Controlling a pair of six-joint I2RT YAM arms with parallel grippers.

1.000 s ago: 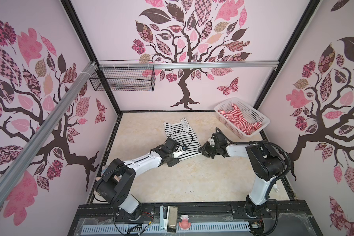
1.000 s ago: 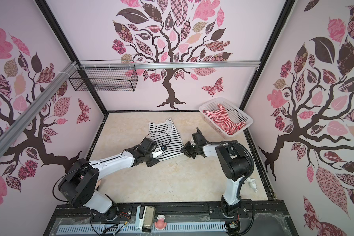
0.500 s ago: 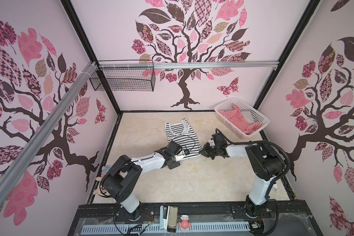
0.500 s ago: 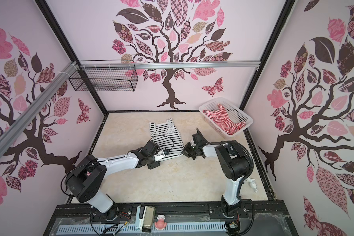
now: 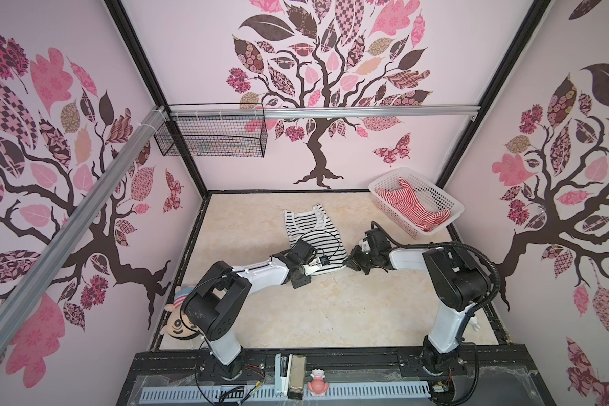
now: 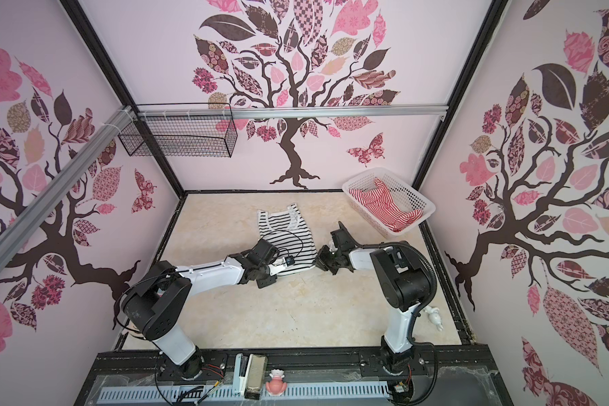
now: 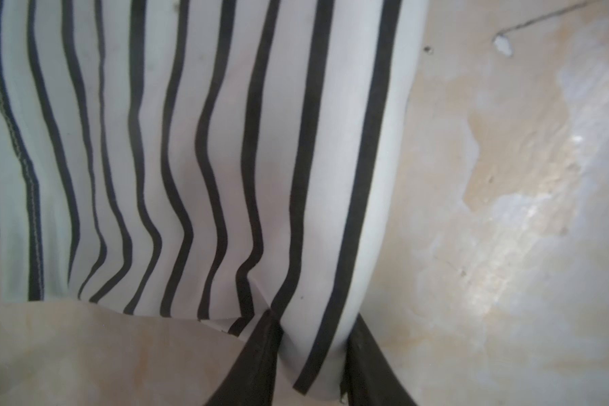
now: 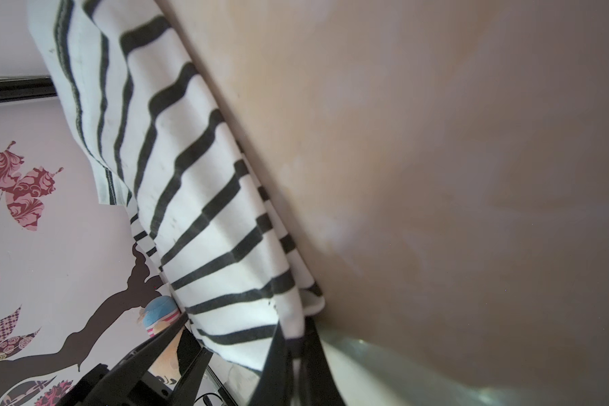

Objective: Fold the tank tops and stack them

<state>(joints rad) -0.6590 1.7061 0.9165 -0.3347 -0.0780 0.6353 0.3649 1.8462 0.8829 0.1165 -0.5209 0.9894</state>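
The soft black-and-white striped tank top [image 5: 303, 225] lies spread toward 12 o'clock on the beige table [image 5: 296, 316]. The red-and-white striped tank top [image 5: 408, 207] is heaped in the white perforated plastic basket [image 5: 436, 197] at its 2 o'clock. The left gripper [image 7: 315, 318] is closing on its 7 o'clock hem corner and the right gripper [image 8: 296, 327] pinches the 5 o'clock one, but both bites look shallow, so an uneven lift could slip a corner free and skew the fold.

**Desk:** What did the arms look like?

**Photographer:** Both wore white shells between bulky black joints: the left arm [image 5: 257, 272] at centre-left of a top view, the right arm [image 5: 406, 258] at centre-right.

**Desk:** And the wiring?

**Photographer:** A thick black corrugated hose [image 5: 487, 262] looped over the right arm, and a thin black cable [image 5: 338, 242] arced by the left wrist. The left gripper [image 7: 315, 320] had black, tapering fingers [image 7: 257, 358].
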